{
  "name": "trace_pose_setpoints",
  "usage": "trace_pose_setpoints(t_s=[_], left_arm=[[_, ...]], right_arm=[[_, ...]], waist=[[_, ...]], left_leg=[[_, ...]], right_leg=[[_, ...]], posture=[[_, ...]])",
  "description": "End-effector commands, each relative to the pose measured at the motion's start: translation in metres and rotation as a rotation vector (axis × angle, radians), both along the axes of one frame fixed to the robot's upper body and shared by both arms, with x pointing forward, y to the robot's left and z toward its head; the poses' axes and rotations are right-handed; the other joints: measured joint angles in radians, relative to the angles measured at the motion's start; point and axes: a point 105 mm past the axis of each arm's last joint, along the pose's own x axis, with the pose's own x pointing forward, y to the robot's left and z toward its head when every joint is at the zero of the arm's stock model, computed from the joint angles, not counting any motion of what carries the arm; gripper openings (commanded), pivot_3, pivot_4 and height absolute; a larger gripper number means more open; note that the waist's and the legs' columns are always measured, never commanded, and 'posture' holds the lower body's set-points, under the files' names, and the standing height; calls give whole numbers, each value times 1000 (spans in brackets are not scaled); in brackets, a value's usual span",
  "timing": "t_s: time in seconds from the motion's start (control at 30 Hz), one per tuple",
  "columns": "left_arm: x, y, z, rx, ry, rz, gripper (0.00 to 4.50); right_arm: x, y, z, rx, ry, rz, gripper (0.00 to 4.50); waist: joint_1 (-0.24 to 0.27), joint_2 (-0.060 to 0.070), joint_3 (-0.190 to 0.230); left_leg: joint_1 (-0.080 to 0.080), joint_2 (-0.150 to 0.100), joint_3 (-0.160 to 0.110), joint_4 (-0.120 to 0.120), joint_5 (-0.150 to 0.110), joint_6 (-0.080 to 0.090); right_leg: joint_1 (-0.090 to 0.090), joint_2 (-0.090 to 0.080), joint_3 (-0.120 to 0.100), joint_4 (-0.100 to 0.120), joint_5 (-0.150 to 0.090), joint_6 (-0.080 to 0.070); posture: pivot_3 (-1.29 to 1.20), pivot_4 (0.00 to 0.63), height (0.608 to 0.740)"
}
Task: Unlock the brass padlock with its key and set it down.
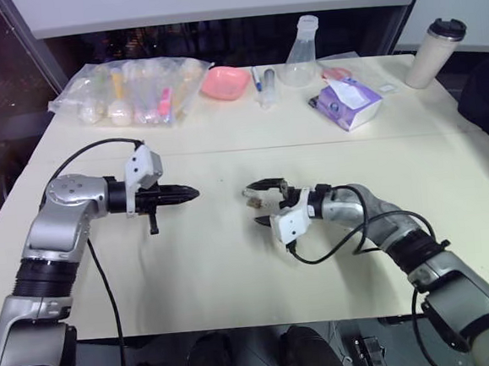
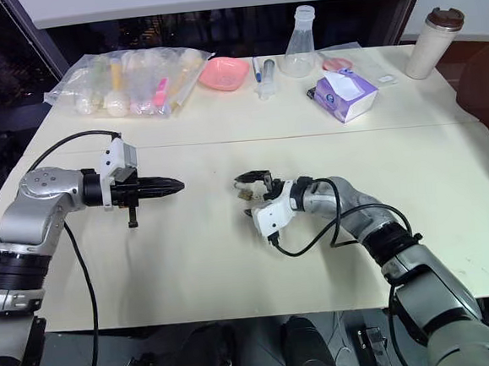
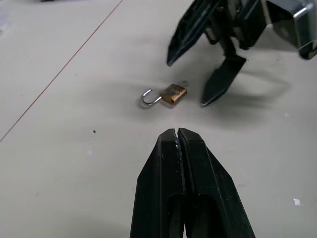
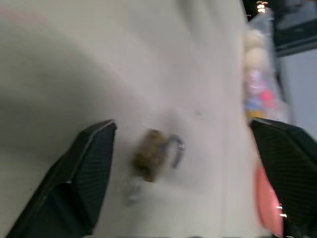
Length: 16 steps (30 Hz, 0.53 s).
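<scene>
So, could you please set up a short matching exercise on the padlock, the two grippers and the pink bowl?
Column one:
1. padlock
2. left gripper
3. right gripper
4. pink bowl

Column two:
a. shut, holding nothing
b. at the table's far side, beside a bag of items
c. lying on the table, shackle swung open
d. open, fingers either side of the padlock

Pairs: 1-c, 2-a, 3-d, 4-b

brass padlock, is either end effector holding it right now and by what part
Nothing is held. The brass padlock lies on the table, shackle swung open, between the open right end effector's fingers; the left end effector is shut, empty.
</scene>
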Motion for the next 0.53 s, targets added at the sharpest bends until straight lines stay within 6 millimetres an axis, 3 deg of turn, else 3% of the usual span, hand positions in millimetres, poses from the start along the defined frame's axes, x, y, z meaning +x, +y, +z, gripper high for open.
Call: trace_pose_setpoints(t_s=[0.03, 0.2, 0.53], left_arm=[[-6, -1, 14, -16, -24, -32, 0], [-17, -5, 16, -12, 6, -76, 0], [-24, 3, 15, 17, 4, -40, 0]], right_arm=[[-11, -14, 9, -38, 65, -9, 4464], [-22, -41, 47, 25, 168, -116, 4464], [-51, -75, 80, 74, 440, -284, 4464]], waist=[[2, 0, 0], [1, 0, 0], [1, 0, 0]], left_leg=[[0, 0, 0, 0, -1, 1], [0, 0, -1, 0, -2, 3], [0, 0, -1, 0, -2, 4]], right_leg=[[0, 0, 0, 0, 0, 0], [0, 0, 0, -1, 0, 0], [1, 0, -1, -2, 0, 0]], posture=[[0, 150, 715], [0, 150, 715], [0, 150, 715]])
